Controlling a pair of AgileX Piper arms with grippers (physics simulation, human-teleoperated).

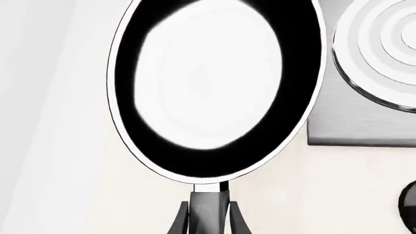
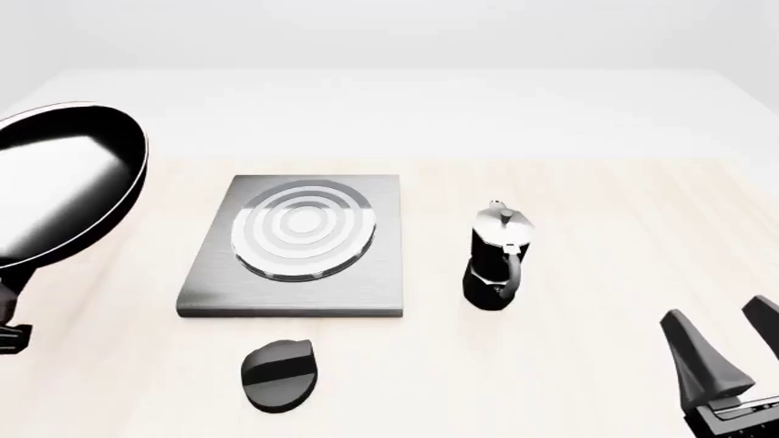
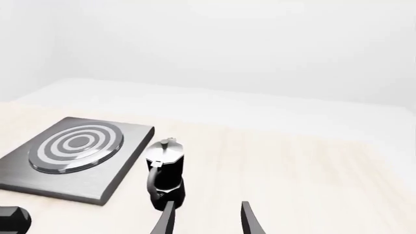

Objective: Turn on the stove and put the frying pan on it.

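Frying pan (image 2: 55,187): round, shallow, glossy black with a thin pale rim, interior reflecting a broad white patch. It was off the tabletop (image 2: 585,210) at the front view's far left, tilted, clear of the stove and to its left. Long black handle ran down into the left claw (image 1: 209,214); in the left wrist view two dark fingers (image 1: 179,222) flanked the handle stem and pressed on it, so the left claw was clamped on the pan handle. Pan bowl lay straight out beyond the fingertips.

Stove (image 2: 298,246): flat grey square slab, brushed-metal look, with a round burner of concentric silver and dark rings. It lay flat on the pale wood-grain tabletop, centre-left. Nothing rested on the burner.

Knob (image 2: 280,372): small black oval, matte, raised ridge across it, on the tabletop just in front of the stove's near edge, apart from it.

Moka pot (image 2: 497,260): black faceted base, silver top, small looped handle, upright, just right of the stove, not touching it.

Right claw (image 2: 727,351): low at front view's lower right, two dark tapering fingers (image 2: 696,360) spread apart, holding nothing. The moka pot stood between it and the stove; the right wrist view showed the pot just beyond the fingertips, stove off to the left of it.
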